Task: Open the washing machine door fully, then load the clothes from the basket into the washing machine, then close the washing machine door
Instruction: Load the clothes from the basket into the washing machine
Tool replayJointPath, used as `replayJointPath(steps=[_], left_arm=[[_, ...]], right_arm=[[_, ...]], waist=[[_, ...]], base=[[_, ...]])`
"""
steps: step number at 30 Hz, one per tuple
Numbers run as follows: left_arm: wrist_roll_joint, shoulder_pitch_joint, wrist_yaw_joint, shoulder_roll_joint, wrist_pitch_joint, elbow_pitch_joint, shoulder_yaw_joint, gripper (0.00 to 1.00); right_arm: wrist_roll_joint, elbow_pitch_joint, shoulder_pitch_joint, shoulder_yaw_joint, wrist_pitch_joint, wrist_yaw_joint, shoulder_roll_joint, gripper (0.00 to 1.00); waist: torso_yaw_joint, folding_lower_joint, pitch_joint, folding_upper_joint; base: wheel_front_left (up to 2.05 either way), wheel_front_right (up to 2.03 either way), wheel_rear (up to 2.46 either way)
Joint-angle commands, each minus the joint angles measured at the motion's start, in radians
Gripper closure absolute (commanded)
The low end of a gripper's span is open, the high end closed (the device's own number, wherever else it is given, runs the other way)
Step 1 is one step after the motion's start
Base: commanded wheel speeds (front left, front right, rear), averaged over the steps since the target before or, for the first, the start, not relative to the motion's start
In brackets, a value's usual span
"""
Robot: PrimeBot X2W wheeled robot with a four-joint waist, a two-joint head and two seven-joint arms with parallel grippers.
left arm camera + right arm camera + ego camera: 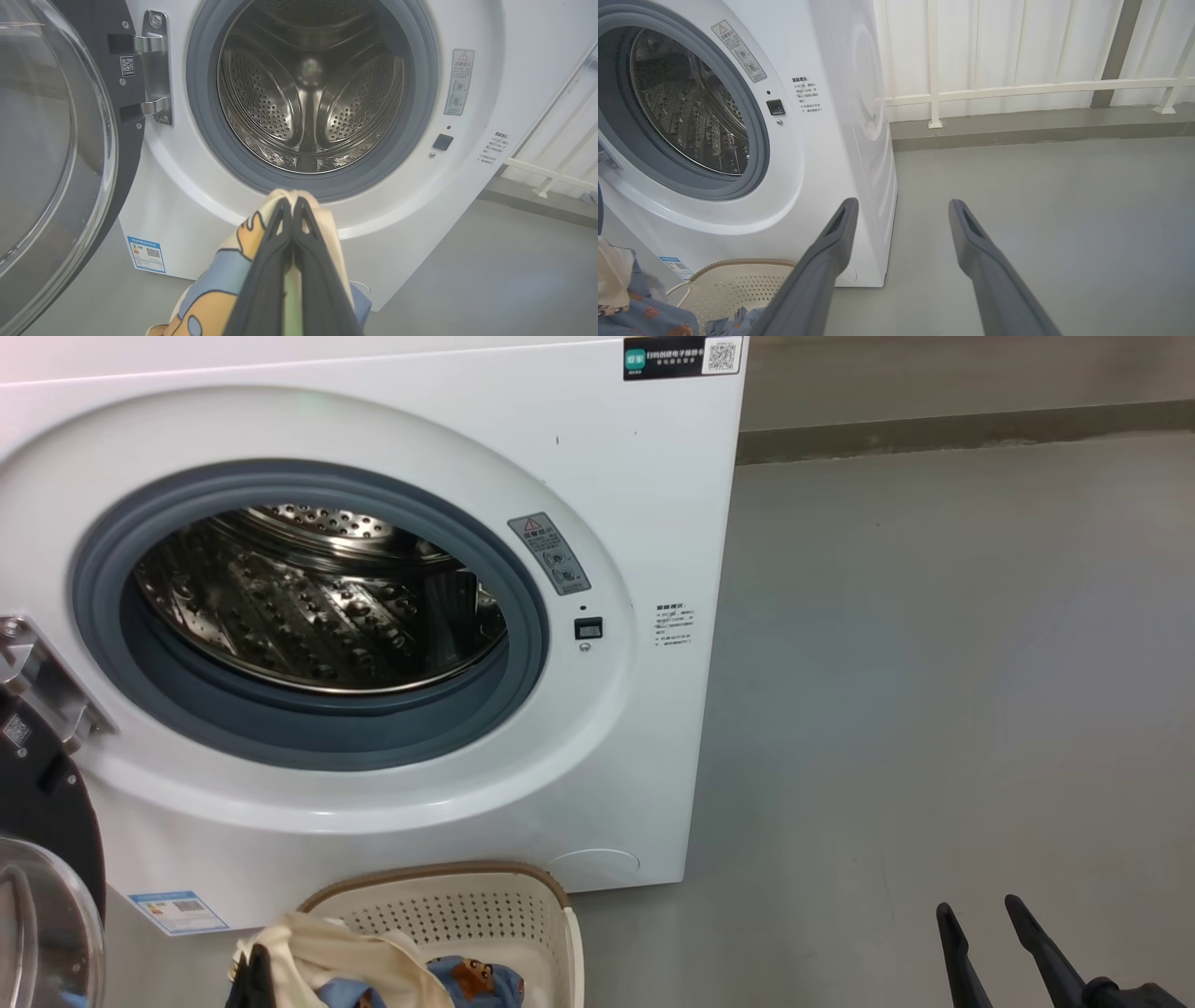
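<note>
We see round black-rimmed glass door [56, 140] of big white washer [607, 476] open: done. Our L jaws pinch cream-yellow cartoon-print cloth [224, 275] by small cream perforated basket [467, 910]; R jaws spread, empty; steel drum [308, 93] bare. Loading, closing pending.

the right gripper [903, 201] has two long, matte dark-grey, tapering fingers [985, 261] with slotted tips.

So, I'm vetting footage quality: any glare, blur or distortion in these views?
Head view: evenly lit, sharp, bright glints on the drum. Left wrist view: the washing machine door carries pale reflections. Right wrist view: wide-angle lens warps the railing; the right gripper looks slightly soft.
</note>
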Motion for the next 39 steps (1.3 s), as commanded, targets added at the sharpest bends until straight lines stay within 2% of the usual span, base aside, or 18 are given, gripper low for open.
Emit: replayJointPath(steps=[1, 10, 19, 27, 39], left_arm=[[0.006, -0.048, -0.006, 0.006, -0.013, -0.022, 0.025, 1.0], [0.001, -0.167, -0.015, 0.006, -0.013, 0.033, 0.014, 1.0], [0.032, -0.374, -0.033, 0.008, -0.013, 0.129, 0.041, 1.0], [0.067, -0.56, -0.051, 0.043, -0.013, 0.22, 0.108, 1.0], [0.117, -0.868, -0.035, 0.128, -0.013, 0.455, 0.249, 1.0]], right_arm=[[-0.015, -0.023, -0.021, 0.024, -0.005, 0.001, -0.015, 0.0], [-0.011, -0.025, -0.046, 0.043, -0.005, 0.001, -0.006, 0.0], [-0.004, -0.023, -0.094, 0.058, -0.005, 0.001, 0.013, 0.0], [0.004, -0.016, -0.135, 0.072, -0.005, 0.001, 0.029, 0.0], [0.009, -0.007, -0.194, 0.105, -0.005, 0.001, 0.03, 0.0]], waist=[[0.0, 0.0, 0.004, 0.0], [-0.027, 0.0, 0.053, 0.0], [-0.077, 0.0, 0.129, 0.0], [-0.139, 0.0, 0.194, 0.0], [-0.241, 0.0, 0.332, 0.0]], base=[[0.0, 0.0, 0.0], [0.0, 0.0, 0.0], [0.0, 0.0, 0.0], [0.0, 0.0, 0.0], [0.0, 0.0, 0.0]])
